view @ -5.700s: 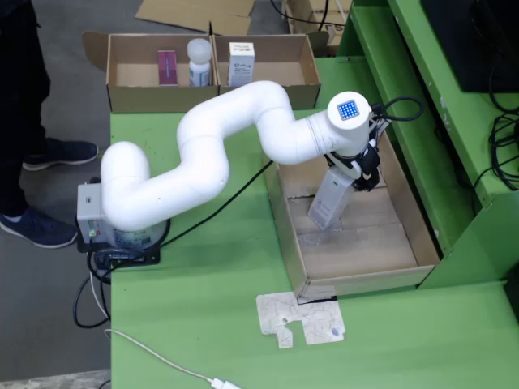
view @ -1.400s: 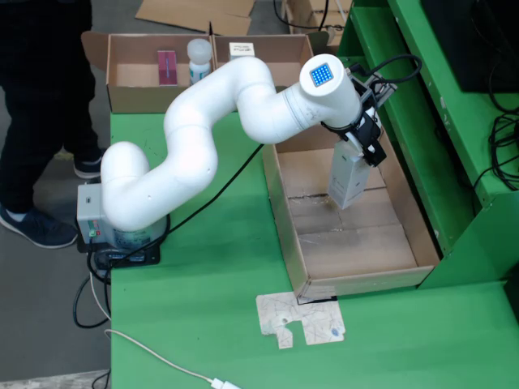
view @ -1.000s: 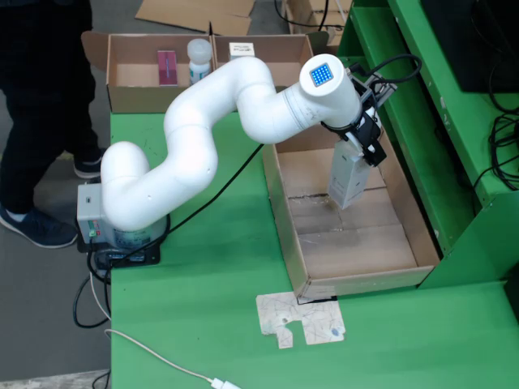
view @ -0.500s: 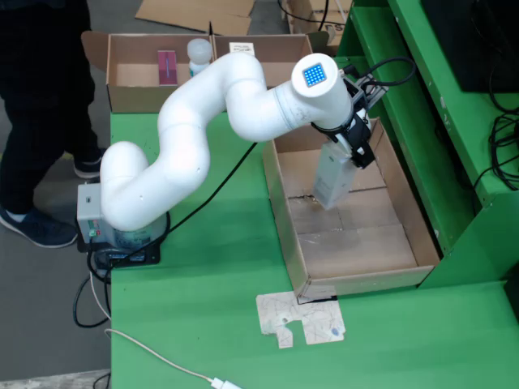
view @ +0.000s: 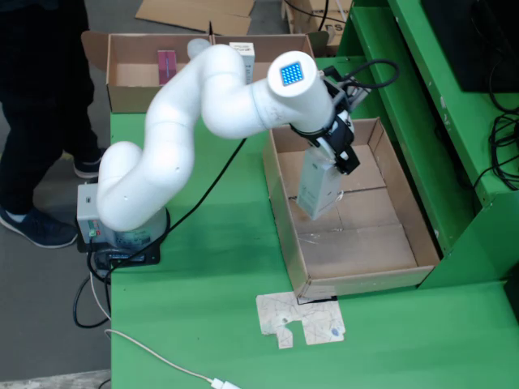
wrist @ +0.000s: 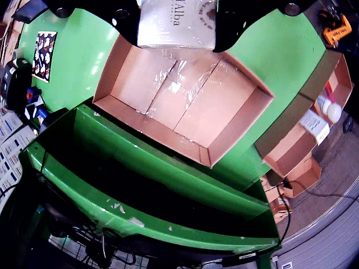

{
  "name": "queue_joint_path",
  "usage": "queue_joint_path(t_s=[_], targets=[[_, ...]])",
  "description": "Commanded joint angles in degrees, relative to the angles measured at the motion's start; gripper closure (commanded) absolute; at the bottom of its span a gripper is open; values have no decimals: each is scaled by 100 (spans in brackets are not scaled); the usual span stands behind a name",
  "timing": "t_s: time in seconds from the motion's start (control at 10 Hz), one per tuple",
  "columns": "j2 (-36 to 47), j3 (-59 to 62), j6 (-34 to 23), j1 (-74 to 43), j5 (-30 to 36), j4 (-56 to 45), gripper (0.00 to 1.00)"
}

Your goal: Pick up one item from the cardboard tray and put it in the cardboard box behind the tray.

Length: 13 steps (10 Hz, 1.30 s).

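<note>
While the gripper [view: 334,150] holds the white carton [view: 318,185] by its upper end, the fingers [wrist: 126,19] are closed on its two opposite sides, as the wrist view shows. The carton hangs in the air above the cardboard tray [view: 409,211], over the part of the tray toward 10 o'clock in the fixed view, and it touches nothing below. The tray under it appears to have no other item.

The carton looks like a thin paperboard pack, light and rather stiff, but its walls could dent if they are pressed too hard. Its surface seems smooth, so it may slip when the arm swings fast. I judge that a hold on the flat sides near the top, as now, is good, because the pack hangs straight.

The cardboard box [view: 134,77] stands at 11 o'clock from the tray. It already holds a pink pack [view: 166,65].
</note>
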Motion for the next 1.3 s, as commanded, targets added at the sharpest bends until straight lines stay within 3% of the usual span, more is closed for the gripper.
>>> queue_joint_path(t_s=[0.0, 0.2, 0.3, 0.6, 1.2], targets=[[629, 149, -217, -214, 25, -1443, 100], [743, 149, -319, -297, 19, -1651, 100], [1274, 149, -463, -353, -31, -2587, 100], [1378, 149, -474, -337, -7, -2768, 100], [1813, 149, 78, 341, 126, -3396, 100]])
